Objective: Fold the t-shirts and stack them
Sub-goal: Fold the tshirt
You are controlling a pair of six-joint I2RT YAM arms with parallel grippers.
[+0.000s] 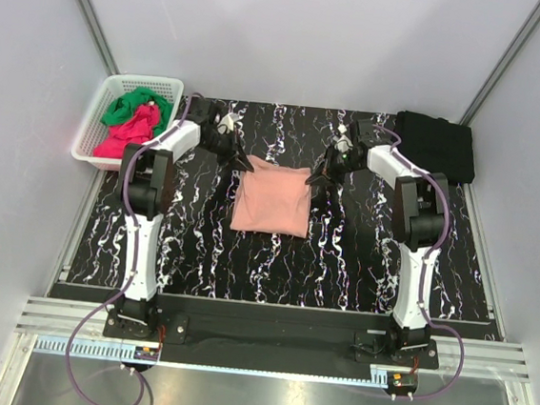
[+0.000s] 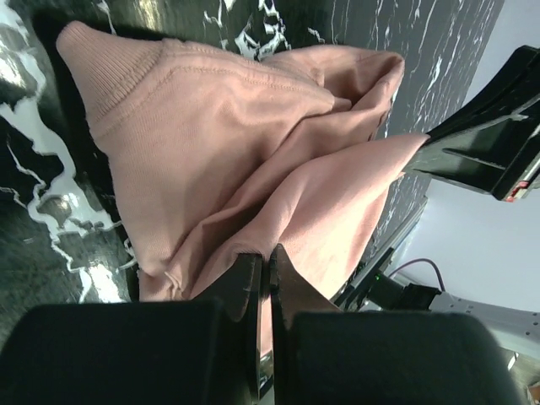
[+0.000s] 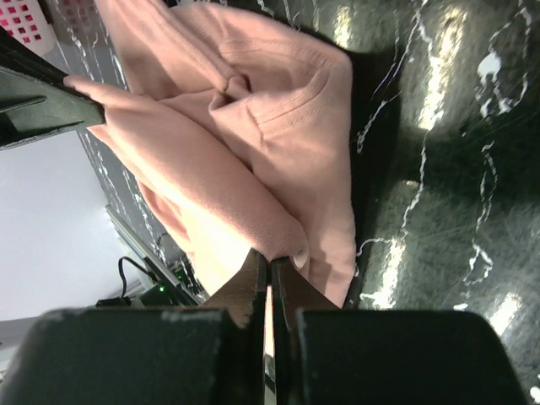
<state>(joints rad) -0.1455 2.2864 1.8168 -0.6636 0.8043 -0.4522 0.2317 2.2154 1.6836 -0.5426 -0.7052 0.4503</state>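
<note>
Top view: the salmon-pink t-shirt lies folded into a neat rectangle at the middle of the black marbled table, between the 2 arms. The left gripper meets its far left corner and the right gripper its far right corner. A white basket at the far left holds a green t-shirt and a magenta-red t-shirt, both crumpled. A black t-shirt lies at the far right, well apart from the pink one.

Left wrist view: the left gripper has its jaws pressed together on a corner of the salmon-pink t-shirt, with the cloth pinched between the tips. The ribbed collar shows on the layer lying on the table. The right gripper pinches the opposite corner, and the top layer runs between the 2.

Right wrist view: the right gripper is likewise closed tight on a fold of the salmon-pink t-shirt. The left gripper grips the other corner, and a corner of the basket shows behind it.
</note>
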